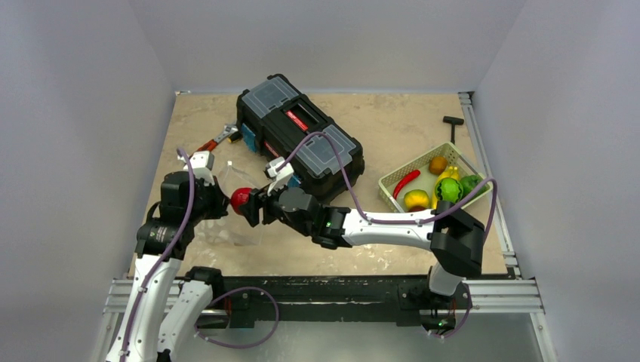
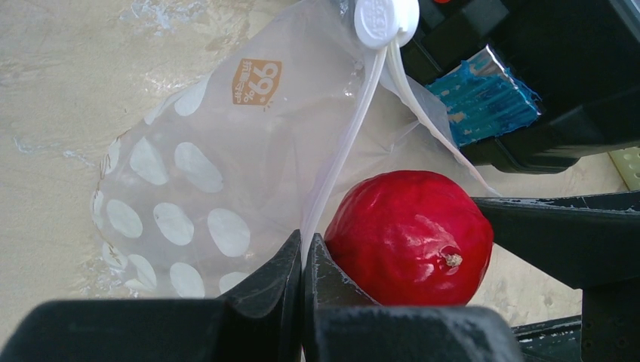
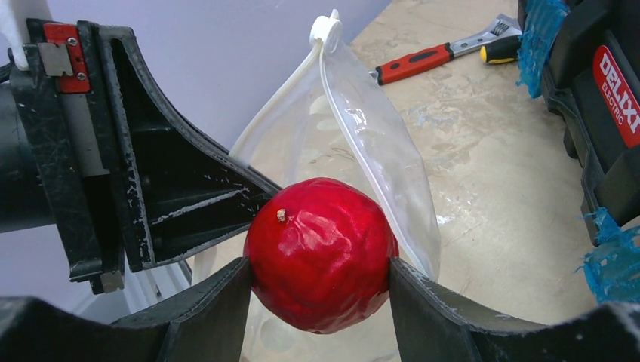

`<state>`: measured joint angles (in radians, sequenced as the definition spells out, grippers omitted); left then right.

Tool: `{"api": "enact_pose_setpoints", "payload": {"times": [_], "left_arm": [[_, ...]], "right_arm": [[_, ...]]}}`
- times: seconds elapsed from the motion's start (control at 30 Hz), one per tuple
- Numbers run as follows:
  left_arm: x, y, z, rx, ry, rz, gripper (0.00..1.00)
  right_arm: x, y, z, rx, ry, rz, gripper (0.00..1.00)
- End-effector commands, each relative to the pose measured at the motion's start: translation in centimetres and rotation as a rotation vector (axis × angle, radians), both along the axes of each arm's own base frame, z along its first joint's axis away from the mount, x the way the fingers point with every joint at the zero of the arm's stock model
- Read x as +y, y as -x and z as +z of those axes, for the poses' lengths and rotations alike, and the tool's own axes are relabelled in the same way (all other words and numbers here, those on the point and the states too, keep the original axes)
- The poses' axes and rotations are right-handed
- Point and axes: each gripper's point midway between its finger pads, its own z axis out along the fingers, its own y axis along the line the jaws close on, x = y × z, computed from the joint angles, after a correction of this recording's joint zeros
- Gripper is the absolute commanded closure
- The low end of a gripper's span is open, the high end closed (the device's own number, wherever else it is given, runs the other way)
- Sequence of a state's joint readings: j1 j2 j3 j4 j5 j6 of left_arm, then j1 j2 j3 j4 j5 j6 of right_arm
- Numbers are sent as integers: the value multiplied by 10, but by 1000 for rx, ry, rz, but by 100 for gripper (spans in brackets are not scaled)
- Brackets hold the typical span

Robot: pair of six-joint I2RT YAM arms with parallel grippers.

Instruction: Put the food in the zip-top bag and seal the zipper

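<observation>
Broadly, the tan table [image 1: 392, 128] carries a black toolbox [image 1: 298, 136] at the back. To its right stands a pale green basket [image 1: 389, 182] holding several toy fruits and vegetables [image 1: 449, 188]. Left of the toolbox, the zip-top bag [image 2: 196, 173] has its mouth gaping, its rim pinched in the fully closed left gripper [image 2: 302, 260]. The right gripper [image 3: 317, 283], jaws partly spread, clamps 1 glossy red fruit [image 3: 321, 249] at the bag's mouth, just beside the zipper [image 2: 343, 151]. A white slider [image 2: 385, 19] sits at the zipper's far end.
</observation>
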<state>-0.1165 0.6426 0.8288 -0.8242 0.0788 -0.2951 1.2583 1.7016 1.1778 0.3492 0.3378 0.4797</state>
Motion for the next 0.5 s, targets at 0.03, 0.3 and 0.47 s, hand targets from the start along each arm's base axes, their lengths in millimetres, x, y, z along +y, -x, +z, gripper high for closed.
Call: {"api": "enact_pose_setpoints", "payload": {"times": [0.03, 0.3, 0.47], "left_arm": [[-7, -4, 20, -75, 28, -27, 100], [-5, -4, 21, -85, 25, -20, 100], [-5, -4, 21, -82, 24, -16, 100]], "right_arm": [[10, -10, 12, -18, -27, -31, 90], [6, -20, 3, -31, 62, -82, 59], [4, -14, 8, -24, 55, -55, 29]]}}
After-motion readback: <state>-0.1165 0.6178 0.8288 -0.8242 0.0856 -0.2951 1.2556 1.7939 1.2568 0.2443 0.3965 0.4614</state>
